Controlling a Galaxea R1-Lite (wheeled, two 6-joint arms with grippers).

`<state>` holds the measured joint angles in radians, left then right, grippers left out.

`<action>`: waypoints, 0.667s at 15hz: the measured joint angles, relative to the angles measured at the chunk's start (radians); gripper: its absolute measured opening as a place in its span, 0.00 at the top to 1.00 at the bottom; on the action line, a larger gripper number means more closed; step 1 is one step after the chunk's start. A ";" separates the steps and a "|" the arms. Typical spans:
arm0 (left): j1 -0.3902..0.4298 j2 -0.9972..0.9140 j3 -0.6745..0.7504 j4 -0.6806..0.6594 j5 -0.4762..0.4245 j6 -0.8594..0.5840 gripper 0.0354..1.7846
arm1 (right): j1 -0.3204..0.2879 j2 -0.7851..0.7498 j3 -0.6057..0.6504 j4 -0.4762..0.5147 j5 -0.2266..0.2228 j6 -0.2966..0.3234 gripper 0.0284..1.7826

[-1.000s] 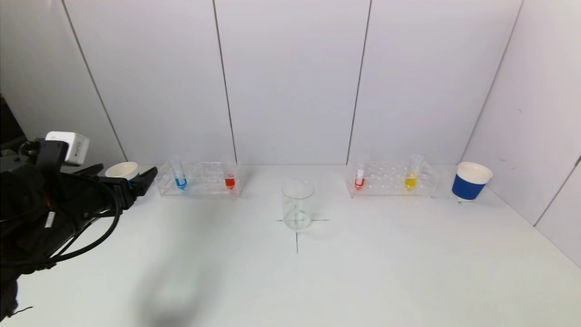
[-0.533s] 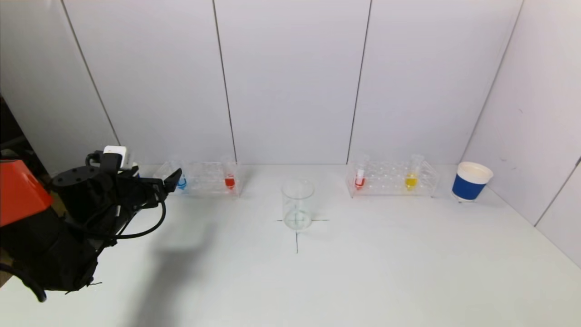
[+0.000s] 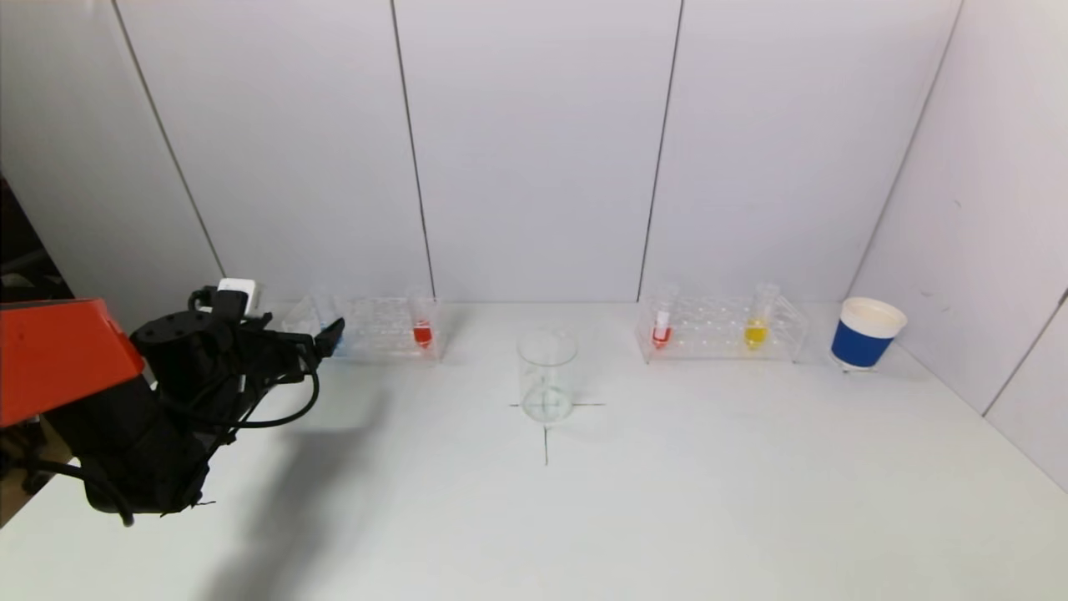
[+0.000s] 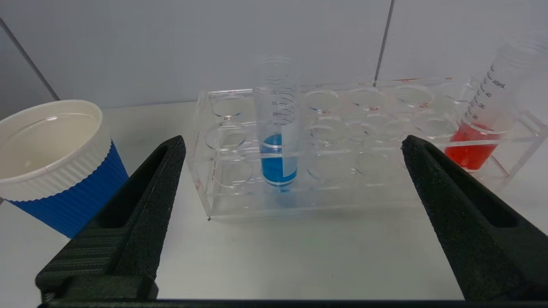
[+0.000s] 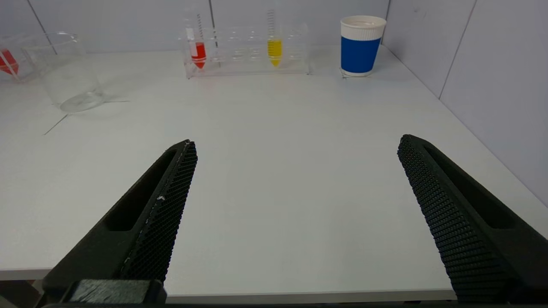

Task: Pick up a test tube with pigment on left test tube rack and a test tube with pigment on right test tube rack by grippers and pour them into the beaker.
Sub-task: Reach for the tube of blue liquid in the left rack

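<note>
blue-filled test tube [image 4: 277, 160] stands in the left rack [image 4: 231, 201], just ahead of the spread left gripper [image 4: 295, 149].

Probably lab: tube racks [image 3: 364, 327], beaker [image 3: 546, 376]

A blue paper cup [image 3: 866, 333] with a white rim stood upright on the white tabletop [image 3: 667, 501], near the right wall [image 3: 984, 209]. A second blue cup [image 4: 55, 162] stood well apart from it, far across the tabletop.
</note>
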<state>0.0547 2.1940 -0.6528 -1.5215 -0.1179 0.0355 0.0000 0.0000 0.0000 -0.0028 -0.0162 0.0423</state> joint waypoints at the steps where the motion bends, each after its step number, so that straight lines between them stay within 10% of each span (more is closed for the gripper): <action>1: 0.006 0.013 -0.018 0.000 -0.007 0.001 0.01 | 0.000 0.000 0.000 0.000 -0.001 0.000 0.04; 10: 0.040 0.080 -0.107 0.000 -0.078 0.004 0.01 | 0.000 0.000 0.000 0.000 0.000 0.000 0.04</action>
<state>0.0943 2.2740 -0.7596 -1.5215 -0.1957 0.0394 0.0000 0.0000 0.0000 -0.0028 -0.0164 0.0423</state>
